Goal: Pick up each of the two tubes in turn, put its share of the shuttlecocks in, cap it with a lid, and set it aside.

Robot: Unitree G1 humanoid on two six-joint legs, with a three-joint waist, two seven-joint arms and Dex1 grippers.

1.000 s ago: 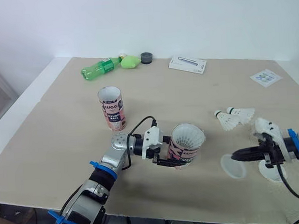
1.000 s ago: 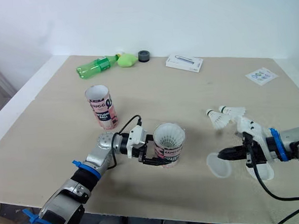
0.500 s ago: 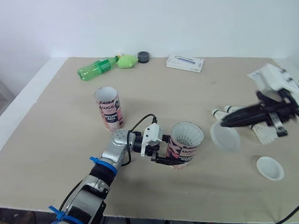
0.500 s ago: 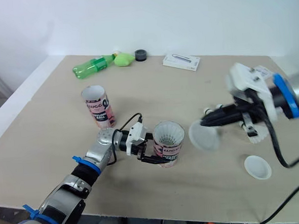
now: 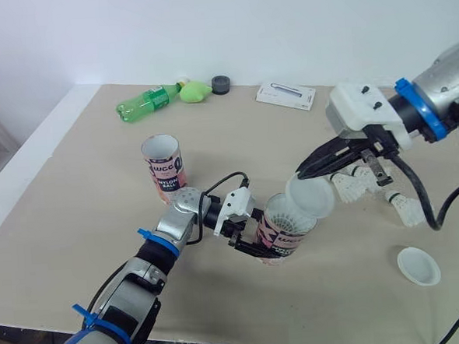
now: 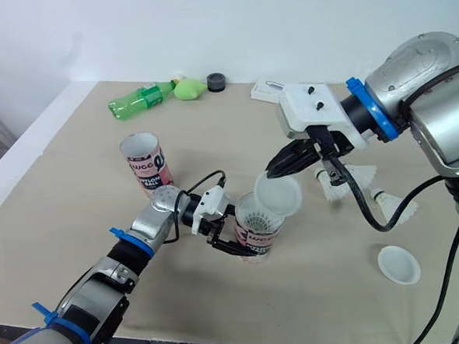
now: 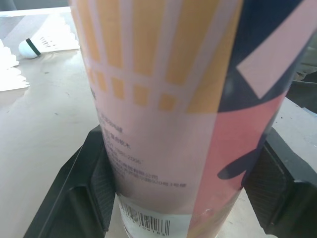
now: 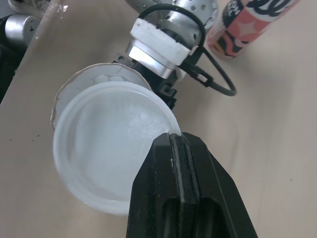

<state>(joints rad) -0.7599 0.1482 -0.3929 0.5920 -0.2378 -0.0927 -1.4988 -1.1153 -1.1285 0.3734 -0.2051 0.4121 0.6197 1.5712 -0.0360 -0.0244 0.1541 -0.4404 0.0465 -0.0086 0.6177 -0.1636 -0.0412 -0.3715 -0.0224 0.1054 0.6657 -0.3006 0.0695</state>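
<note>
- Left gripper [image 5: 261, 248], reaching in past a second pink-and-white cardboard tube [image 5: 165, 168] that stands upright and open-topped on the beige table [image 5: 75, 189], has its two black fingers clamped on either side of the lower body of the pink printed shuttlecock tube [image 5: 286, 235].
- It holds that tube tipped, mouth up and toward the other arm, apparently to steady it for capping. White shuttlecock feathers [image 5: 283, 215] show inside.
- Over the mouth hangs a translucent white plastic lid [image 5: 311, 198], overlapping the rim but offset and tilted. I'd judge it not yet seated.
- Right gripper [image 5: 301, 172] pinches this lid by its edge, fingers closed flat together, leaving the disc free to press down.
- Three loose white shuttlecocks [image 5: 355, 184] lie beyond, presumably the other tube's share.
- Another white lid [image 5: 418, 266] waits near the front edge.
</note>
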